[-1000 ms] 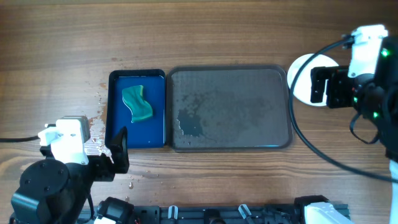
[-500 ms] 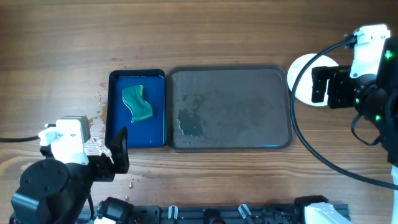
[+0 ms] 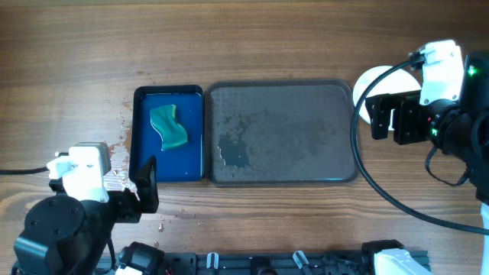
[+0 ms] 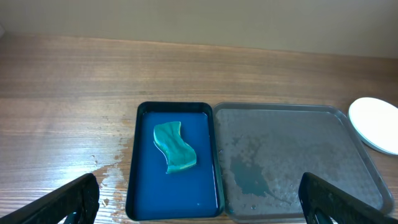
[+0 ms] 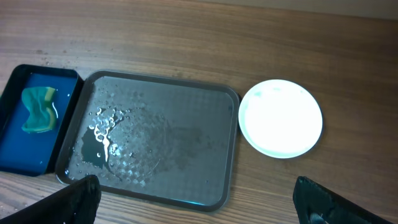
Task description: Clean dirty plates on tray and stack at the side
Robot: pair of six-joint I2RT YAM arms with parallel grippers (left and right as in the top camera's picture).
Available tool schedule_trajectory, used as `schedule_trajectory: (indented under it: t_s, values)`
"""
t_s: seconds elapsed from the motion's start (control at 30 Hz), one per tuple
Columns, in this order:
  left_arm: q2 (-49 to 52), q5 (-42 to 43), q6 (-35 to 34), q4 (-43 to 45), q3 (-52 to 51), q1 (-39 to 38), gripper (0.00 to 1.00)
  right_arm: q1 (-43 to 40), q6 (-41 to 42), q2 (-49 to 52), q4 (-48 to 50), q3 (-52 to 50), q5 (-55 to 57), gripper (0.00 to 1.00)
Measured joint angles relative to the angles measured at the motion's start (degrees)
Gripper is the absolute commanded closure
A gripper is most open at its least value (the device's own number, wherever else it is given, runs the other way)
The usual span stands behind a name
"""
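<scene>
The dark grey tray (image 3: 306,107) lies mid-table with no plates on it, only a wet patch at its left; it also shows in the left wrist view (image 4: 292,143) and the right wrist view (image 5: 186,118). White plates (image 3: 393,82) sit on the table just right of the tray, seen as one clean white disc (image 5: 281,118) (image 4: 376,121); I cannot tell how many are stacked. My right gripper (image 3: 386,116) (image 5: 202,202) is open and empty above the plates. My left gripper (image 3: 145,183) (image 4: 199,205) is open and empty near the front edge.
A smaller deep-blue tray (image 3: 191,153) holding water and a green sponge (image 3: 168,126) adjoins the grey tray's left side. Water splashes mark the wood left of it. A black cable loops from the right arm across the table's right side.
My right gripper has moved left and slightly toward the front, now covering more of the plates. The left arm, trays and sponge have not moved.
</scene>
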Motion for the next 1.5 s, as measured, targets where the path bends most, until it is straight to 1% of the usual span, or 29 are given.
schedule_trajectory:
  t_s: [0.37, 0.53, 0.67, 0.73, 0.8, 0.87, 0.93, 1.03, 1.1, 1.17, 1.27, 1.37, 1.5]
  values:
    - [0.0, 0.0, 0.0, 0.0, 0.0, 0.0, 0.0, 0.0, 0.0, 0.0, 0.72, 0.0, 0.02, 0.0]
    - [0.0, 0.0, 0.0, -0.02, 0.0, 0.0, 0.0, 0.0, 0.0, -1.46, 6.88, -0.09, -0.04, 0.0]
    - [0.0, 0.0, 0.0, -0.02, 0.0, 0.0, 0.0, 0.0, 0.02, -8.11, 14.53, -3.74, -0.48, 0.0]
    - [0.0, 0.0, 0.0, -0.04, 0.0, 0.0, 0.0, 0.0, 0.02, -16.65, 23.19, -11.67, -0.83, 0.0]
    - [0.0, 0.0, 0.0, 0.0, 0.0, 0.0, 0.0, 0.0, 0.28, -25.75, 29.97, -22.77, -1.09, 0.0]
    - [0.0, 0.0, 0.0, -0.02, 0.0, 0.0, 0.0, 0.0, 1.68, -33.29, 39.08, -33.44, -1.18, 0.0]
    - [0.02, -0.02, 0.0, -0.04, 0.0, 0.0, 0.0, 0.0, 3.37, -41.29, 45.05, -44.87, -1.7, 0.0]
    - [0.04, -0.02, 0.0, -0.04, 0.0, 0.0, 0.0, 0.0, 4.22, -50.21, 56.63, -58.47, -3.43, 0.0]
    - [0.04, -0.02, -0.02, -0.04, 0.0, 0.0, 0.0, 0.0, 4.39, -55.89, 61.81, -66.69, -4.74, 0.0]
    - [0.04, -0.02, -0.02, 0.0, -0.02, 0.0, 0.0, 0.0, 4.57, -60.24, 66.16, -73.18, -6.05, 0.0]
    - [0.04, 0.0, 0.0, -0.02, -0.02, 0.0, 0.0, 0.0, 4.66, -65.35, 69.75, -80.43, -7.43, 0.0]
    - [0.04, 0.0, -0.02, -0.02, -0.02, 0.0, 0.0, -0.02, 4.68, -67.91, 73.2, -84.67, -7.76, 0.0]
    - [0.04, -0.02, -0.02, -0.02, -0.02, 0.0, 0.0, -0.07, 4.68, -68.32, 78.34, -88.72, -9.03, 0.0]
